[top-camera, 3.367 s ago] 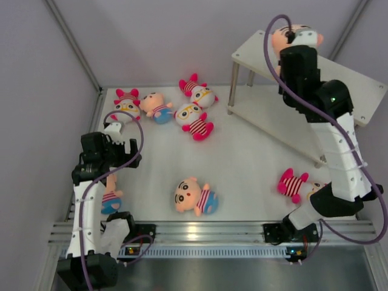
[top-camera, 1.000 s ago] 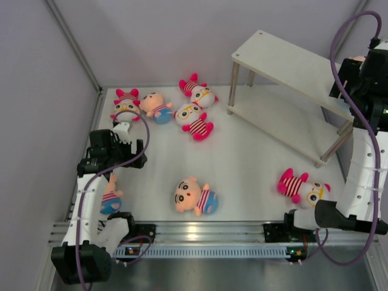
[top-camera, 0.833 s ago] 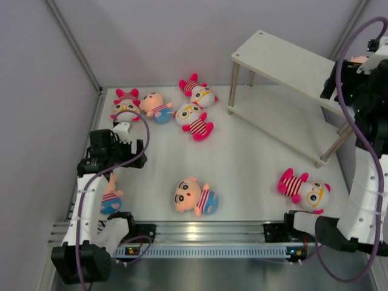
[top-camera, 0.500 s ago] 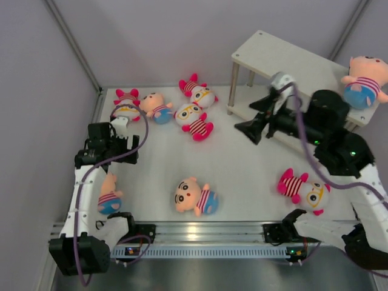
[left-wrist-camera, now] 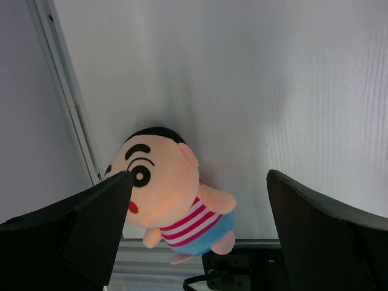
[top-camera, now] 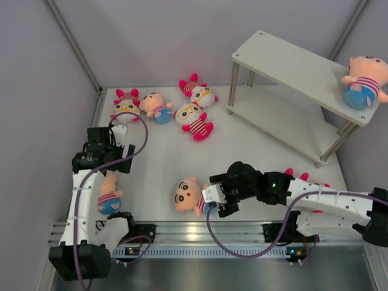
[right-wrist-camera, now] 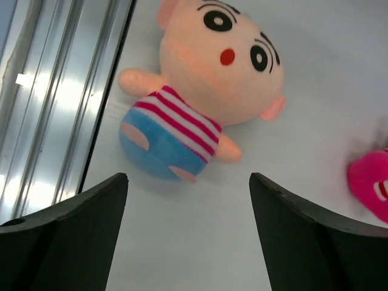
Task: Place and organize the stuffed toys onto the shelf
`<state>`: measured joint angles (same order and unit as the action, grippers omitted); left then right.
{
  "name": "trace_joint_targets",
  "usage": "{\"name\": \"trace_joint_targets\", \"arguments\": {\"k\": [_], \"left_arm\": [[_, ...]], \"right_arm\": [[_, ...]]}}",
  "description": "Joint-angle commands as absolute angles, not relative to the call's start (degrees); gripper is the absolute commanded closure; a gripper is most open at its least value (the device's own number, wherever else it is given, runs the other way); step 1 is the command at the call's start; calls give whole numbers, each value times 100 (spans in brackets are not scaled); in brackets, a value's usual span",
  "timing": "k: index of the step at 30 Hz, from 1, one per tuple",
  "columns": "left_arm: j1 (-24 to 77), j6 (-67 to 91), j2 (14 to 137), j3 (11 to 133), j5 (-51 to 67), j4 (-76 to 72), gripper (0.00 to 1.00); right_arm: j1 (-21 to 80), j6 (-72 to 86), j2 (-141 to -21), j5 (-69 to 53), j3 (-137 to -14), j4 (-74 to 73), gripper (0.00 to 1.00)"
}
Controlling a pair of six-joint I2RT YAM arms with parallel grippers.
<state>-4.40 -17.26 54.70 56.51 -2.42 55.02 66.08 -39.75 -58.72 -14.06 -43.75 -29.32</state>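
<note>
A peach boy doll (top-camera: 364, 82) sits at the right end of the shelf's (top-camera: 285, 57) top board. On the table lie two more peach boys, one at the front middle (top-camera: 189, 197) and one at the left edge (top-camera: 109, 195). My right gripper (top-camera: 217, 199) is open and low beside the front boy (right-wrist-camera: 212, 79), whose blue shorts lie just ahead of the right gripper's (right-wrist-camera: 188, 177) fingers. Above the left boy (left-wrist-camera: 163, 194) hangs my left gripper (top-camera: 109, 159), open and empty, and in its wrist view the left gripper (left-wrist-camera: 199, 176) frames the doll.
At the back left lie three pink dolls (top-camera: 126, 103) (top-camera: 199, 91) (top-camera: 193, 120) and a peach one (top-camera: 156, 107). Another pink doll (top-camera: 291, 176) is mostly hidden behind my right arm. A metal rail (top-camera: 206, 233) runs along the front edge. Grey walls close in both sides.
My right arm left a peach boy on the shelf's top right end and swung down to the front peach boy, jaws open. The left gripper shifted slightly over the left doll.
</note>
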Motion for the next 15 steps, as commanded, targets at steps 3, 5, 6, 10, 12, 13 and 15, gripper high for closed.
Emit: {"name": "trace_joint_targets", "arguments": {"k": [3,5,6,10,12,13,15], "left_arm": [[-448,-1687,5282,5441,-237,5599,2],[-448,-1687,5239,5362,-237,5590,2],[-457,-1705,5221,5344,-237,5590,2],[-457,-1740,5133,5256,-220,5599,2],[-448,-1740,5133,5238,-220,5590,2],[-457,-1740,5150,5230,-185,5590,2],[-448,-1749,5177,5221,-132,5590,2]], "right_arm": [[6995,-5368,-6450,-1275,-4132,-1452,18],[7057,-5528,-6749,-1248,-4157,-1397,18],[7127,-5685,-6872,-1257,-4296,-1658,19],[7242,-5941,-7408,-1292,-4544,-2240,20],[7303,-6064,-7514,-1292,-4500,-2312,20],[7295,-6064,-7567,-1266,-4474,-2285,20],[7295,-6126,-7664,-1205,-4491,-2329,22]]}}
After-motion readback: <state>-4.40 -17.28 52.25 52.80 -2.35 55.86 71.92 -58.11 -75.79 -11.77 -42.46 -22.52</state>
